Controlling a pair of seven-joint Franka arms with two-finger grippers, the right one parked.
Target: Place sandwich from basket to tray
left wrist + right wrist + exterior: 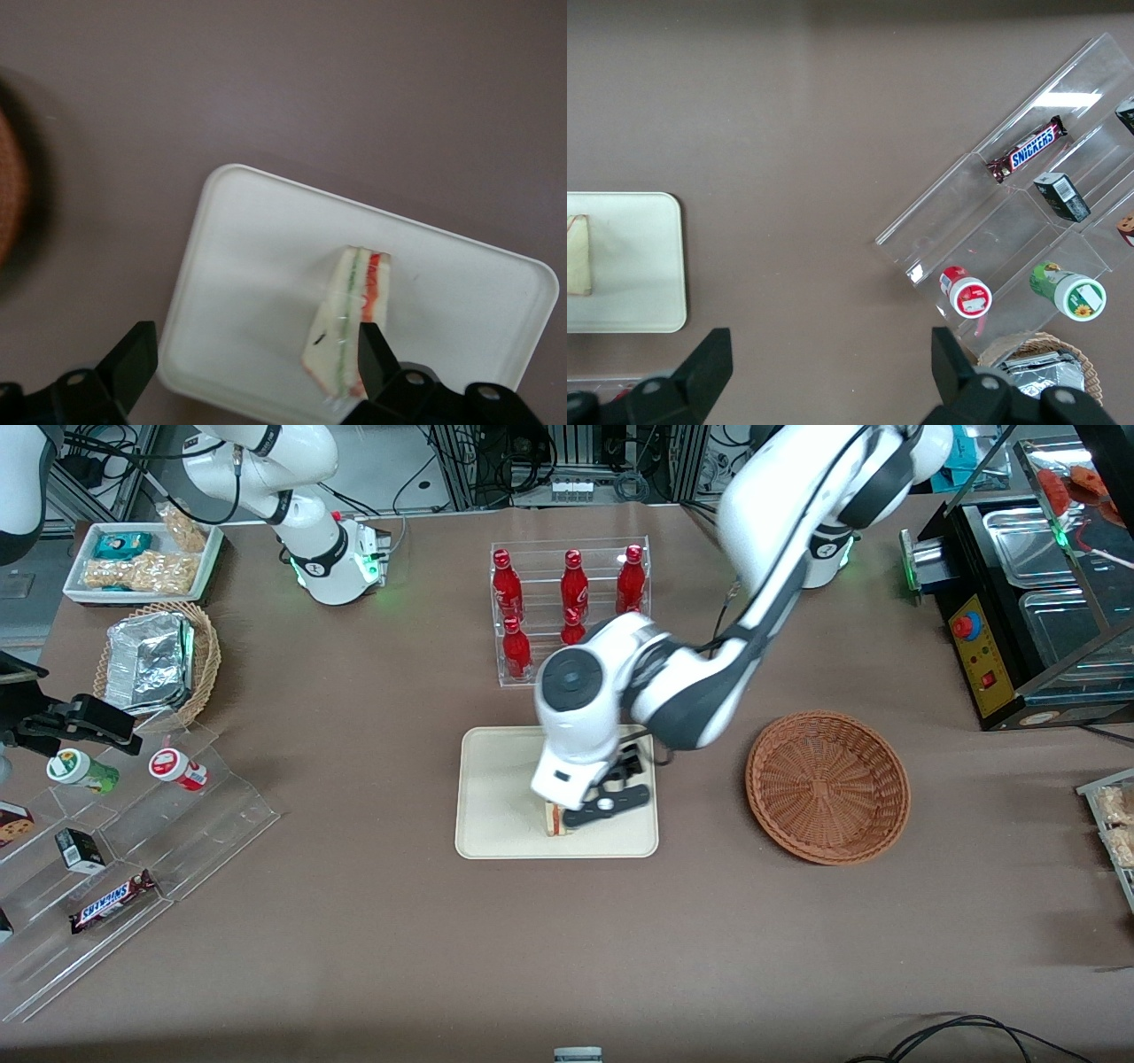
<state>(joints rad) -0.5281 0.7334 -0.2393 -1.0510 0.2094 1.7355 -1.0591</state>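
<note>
The sandwich (555, 819) (350, 319), a white wedge with green and red filling, rests on the cream tray (496, 797) (266, 257), near the middle. My left gripper (580, 813) (252, 354) hovers well above the tray and is open. The sandwich lies well below its black fingers, touching neither. The reddish-brown basket (828, 784) sits beside the tray toward the working arm's end, with nothing in it. The right wrist view also catches the tray (638, 266) and the sandwich (578, 257).
A clear rack of red bottles (570, 598) stands just farther from the front camera than the tray. Toward the parked arm's end are a tan basket of foil packets (159, 660), a white snack tray (142, 562) and an acrylic stepped shelf (133, 868). A black appliance (1019, 611) sits at the working arm's end.
</note>
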